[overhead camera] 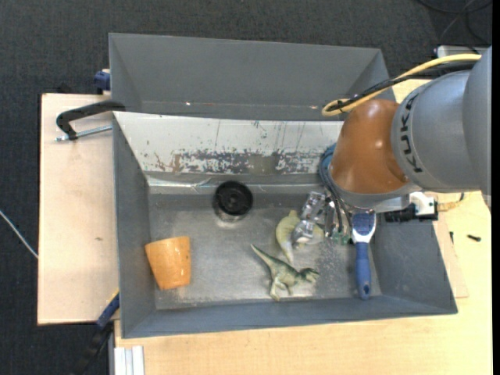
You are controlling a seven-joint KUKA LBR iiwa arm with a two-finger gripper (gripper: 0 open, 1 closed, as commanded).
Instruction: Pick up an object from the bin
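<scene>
My gripper [310, 222] hangs low over the right half of the bin floor, under the arm's orange cover. Just to its left, touching or nearly touching it, lies a pale green toy figure [286, 230]. A darker green toy dinosaur [284, 271] lies below that, near the front wall. Directly right of the gripper lies a blue-handled brush [362, 261], its white head up by the gripper and its handle pointing at the front wall.
A black round cap [233, 198] sits near the back wall, left of centre. An orange cup [169, 262] lies on its side at the front left. The arm reaches in over the bin's right wall.
</scene>
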